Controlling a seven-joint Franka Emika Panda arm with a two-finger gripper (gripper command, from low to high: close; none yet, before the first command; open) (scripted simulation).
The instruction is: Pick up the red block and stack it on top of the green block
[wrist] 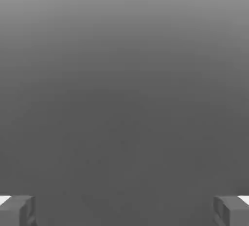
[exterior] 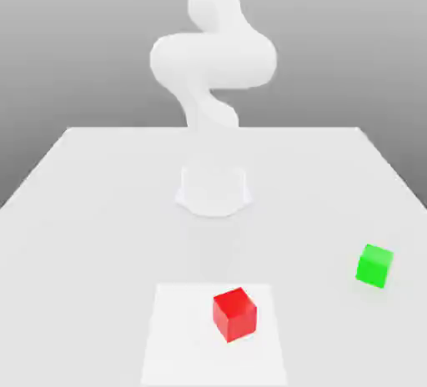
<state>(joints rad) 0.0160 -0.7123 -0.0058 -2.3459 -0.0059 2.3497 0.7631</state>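
**Exterior view: both blocks lying untouched, reach not yet begun**

Exterior view showing the red block (exterior: 233, 314) sitting on a paler square patch (exterior: 179, 335) of the white table (exterior: 92, 210), near the front edge and a little toward the exterior view's right of centre. Showing also the green block (exterior: 374, 265) resting directly on the table, well apart from the red one, further toward the exterior view's right and slightly further back. Standing behind both, the white arm (exterior: 213, 60), rising from its round base (exterior: 213, 189).

Judging from this, sitting at the very first step: nothing grasped, nothing stacked. Calling next for bringing the hand down over the red block, squaring the fingers to two opposite faces, then closing on it before any lift toward the green block.

Hand view giving what the other does not: the gripper (wrist: 124, 210) spread wide, its two grey fingertips (wrist: 17, 210) standing at opposite edges with nothing between them, only a plain grey gradient beyond. Not revealing either block there, so leaving the aiming to the exterior view for now.
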